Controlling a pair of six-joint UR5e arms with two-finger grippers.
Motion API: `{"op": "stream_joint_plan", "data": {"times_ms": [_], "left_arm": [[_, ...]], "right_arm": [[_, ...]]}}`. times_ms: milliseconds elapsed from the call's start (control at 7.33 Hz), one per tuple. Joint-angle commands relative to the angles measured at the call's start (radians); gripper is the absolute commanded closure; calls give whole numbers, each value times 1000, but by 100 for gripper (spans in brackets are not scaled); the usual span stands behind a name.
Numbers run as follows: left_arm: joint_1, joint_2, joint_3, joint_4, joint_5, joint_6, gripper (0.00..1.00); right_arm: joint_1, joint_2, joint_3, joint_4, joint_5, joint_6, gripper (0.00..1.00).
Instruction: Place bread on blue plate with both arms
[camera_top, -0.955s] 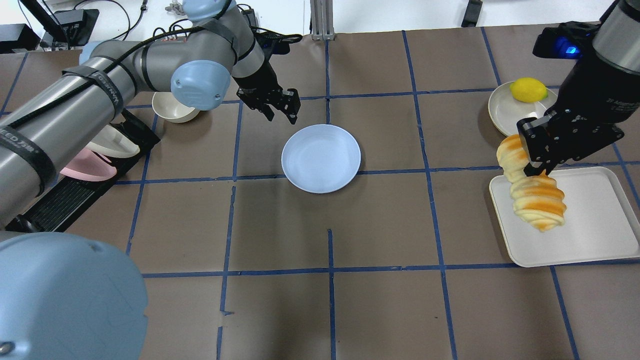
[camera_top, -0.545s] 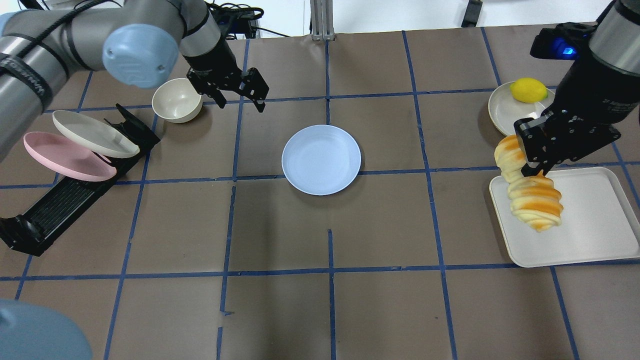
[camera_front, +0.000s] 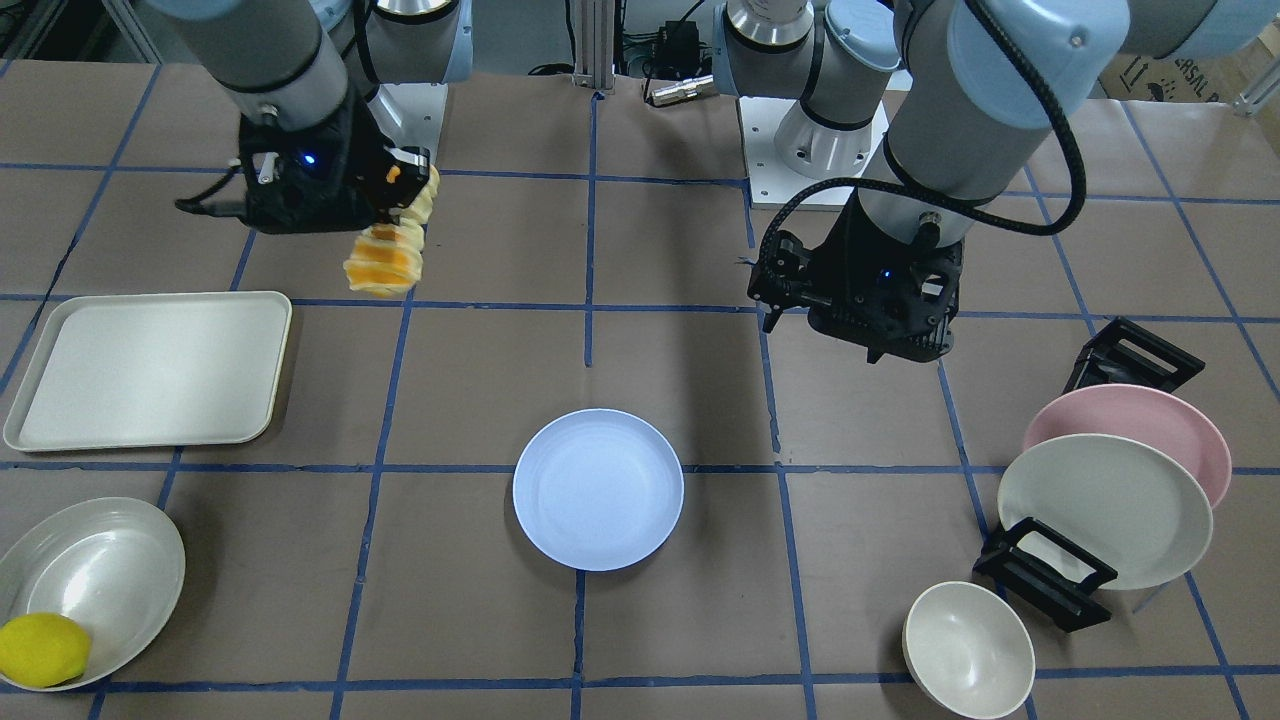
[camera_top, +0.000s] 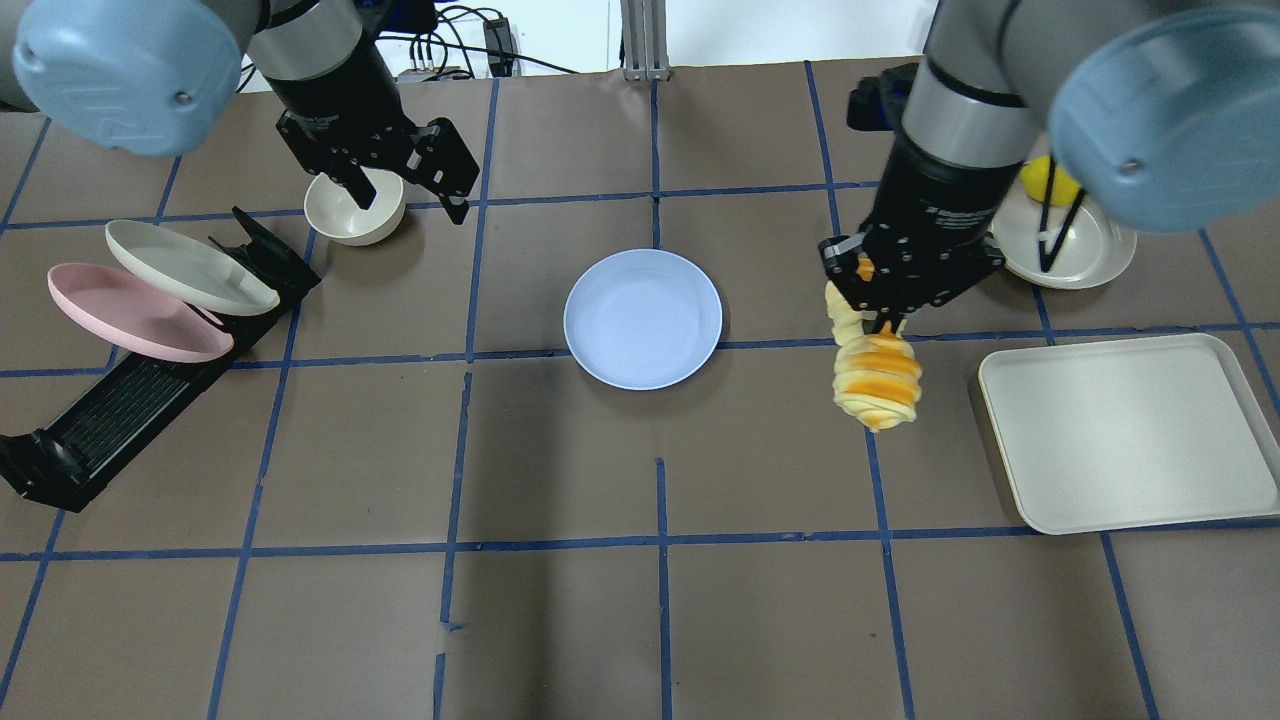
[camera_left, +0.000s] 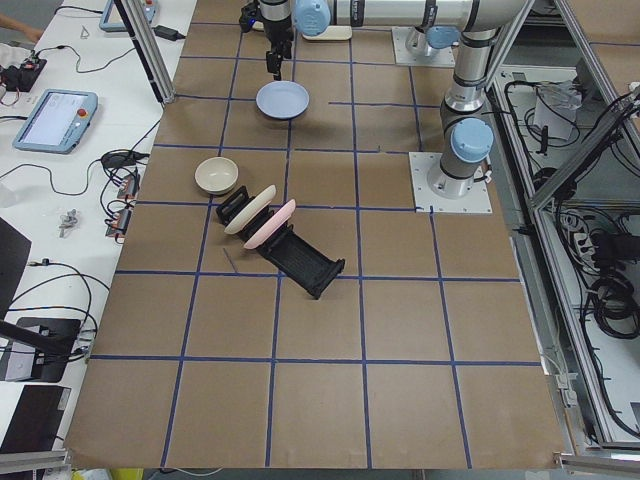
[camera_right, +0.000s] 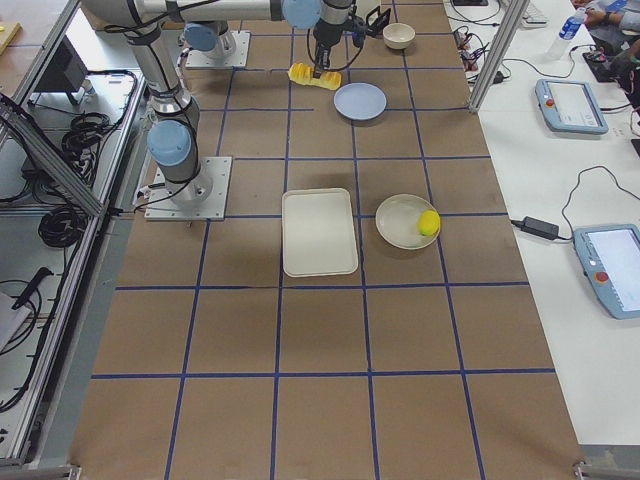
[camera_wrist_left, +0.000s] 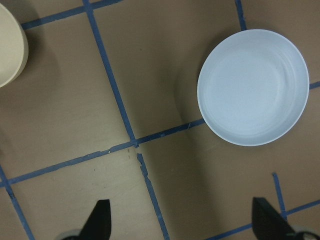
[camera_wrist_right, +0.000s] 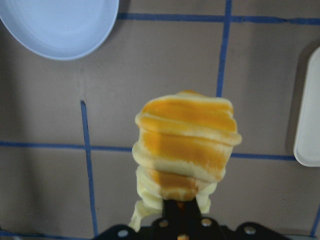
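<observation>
The blue plate lies in the middle of the table; it also shows in the front view and the left wrist view. My right gripper is shut on the upper end of the bread, an orange-and-cream striped loaf that hangs in the air right of the plate, over bare table. The right wrist view shows the bread below the jaws, with the plate at upper left. My left gripper is open and empty, up and left of the plate, beside a cream bowl.
A cream tray lies at the right. A cream dish holds a lemon at the far right. A pink plate and a cream-white plate lean in a black rack at the left.
My right gripper has carried the bread leftward off the tray to a spot just right of the blue plate. My left gripper has moved left, away from the plate and toward the bowl.
</observation>
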Motion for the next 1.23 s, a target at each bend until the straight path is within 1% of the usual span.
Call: {"op": "stream_joint_plan", "data": {"times_ms": [0, 273, 409, 682, 955, 1091], "left_arm": [[0, 13, 4, -5, 18, -1, 0], [0, 12, 5, -4, 16, -7, 0], [0, 13, 5, -4, 16, -8, 0], [0, 12, 5, -4, 13, -10, 0], [0, 12, 5, -2, 12, -10, 0], [2, 12, 5, 3, 12, -10, 0]], "right_arm": [[126, 177, -34, -211, 19, 154, 96], [137, 324, -153, -268, 31, 144, 96], [158, 366, -152, -328, 33, 120, 95], [174, 447, -120, -525, 38, 113, 95], [180, 504, -117, -581, 35, 115, 94], [181, 522, -116, -583, 35, 119, 87]]}}
